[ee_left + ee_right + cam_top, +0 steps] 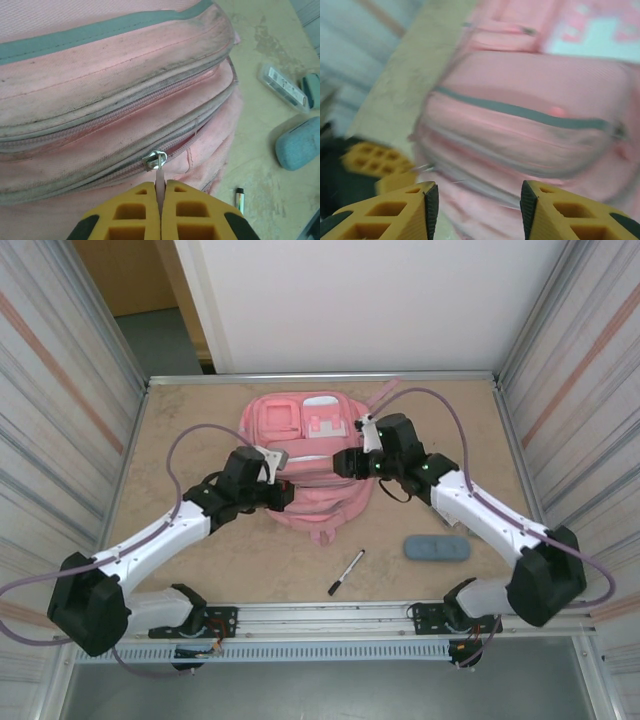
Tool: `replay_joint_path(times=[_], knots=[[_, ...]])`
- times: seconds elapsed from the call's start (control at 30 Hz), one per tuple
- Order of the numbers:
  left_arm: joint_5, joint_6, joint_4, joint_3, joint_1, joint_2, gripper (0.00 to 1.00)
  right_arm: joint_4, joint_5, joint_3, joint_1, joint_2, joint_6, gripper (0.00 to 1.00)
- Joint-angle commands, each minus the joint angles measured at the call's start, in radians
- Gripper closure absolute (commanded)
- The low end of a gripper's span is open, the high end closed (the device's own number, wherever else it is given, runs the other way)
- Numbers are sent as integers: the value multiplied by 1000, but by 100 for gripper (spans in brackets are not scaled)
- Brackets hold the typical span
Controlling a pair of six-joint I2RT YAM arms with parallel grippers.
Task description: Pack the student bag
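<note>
The left gripper [161, 195] pinches the zip pull [159, 176] of the student bag [318, 502], probably to drag that compartment open. The right gripper [476, 200] hovers over it, fingers apart and empty. The bag lies flat mid-table, with the pen [347, 572] and blue case [436, 548] nearby, presumably for packing.

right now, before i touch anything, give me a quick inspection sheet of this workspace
surface: tan table, scuffed, with a metal rim
job's things: student bag lying mid-table; the gripped zip in the left wrist view looks partly open
clutter: black pen, blue-grey case, small clear labelled item, all lying beside the bag
grippers: left gripper shut on the bag's zipper pull; right gripper open above the bag, holding nothing
cables: purple cables arch up from both arms
surroundings: corrugated walls on both sides, white panel behind
</note>
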Motion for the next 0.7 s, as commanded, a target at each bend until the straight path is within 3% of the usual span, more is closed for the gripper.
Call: replay_joint_path(times=[0.0,0.23,0.37,0.57,0.67], knots=[[60,5,88,54,-8,19,100,-20,18,-15,71,33,-437,51],[110,-28,105,56,-7,32,100,-84,-14,88,118,205,-621,42],[156,-36,118,57,-8,42,100,-61,18,83,123,257,-773,42],[135,-74,146,38,-7,30,100,79,76,44,145,295,-854,49],[92,-74,120,29,-6,3,100,119,40,14,139,271,-859,67]])
